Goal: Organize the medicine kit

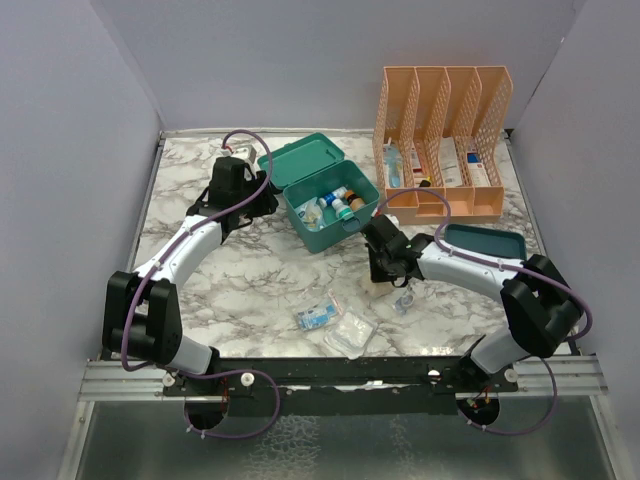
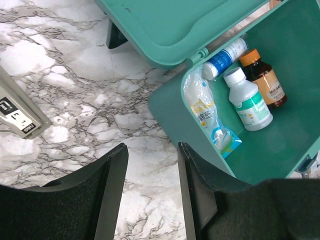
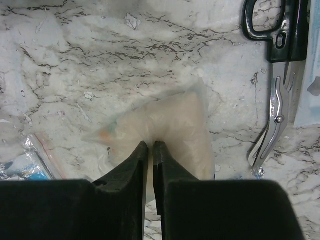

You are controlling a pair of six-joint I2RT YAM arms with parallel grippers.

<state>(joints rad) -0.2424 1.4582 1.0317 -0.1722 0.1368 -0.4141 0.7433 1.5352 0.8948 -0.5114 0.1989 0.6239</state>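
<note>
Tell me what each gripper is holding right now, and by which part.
The right gripper pinches the middle of a blurred, translucent whitish plastic pouch. The left gripper is open and empty.

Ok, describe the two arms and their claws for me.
Left arm and right arm match: white links between chunky black joints, each trailed by a looping purple cable. The left claw and right claw each have two flat, matte black fingers.
</note>
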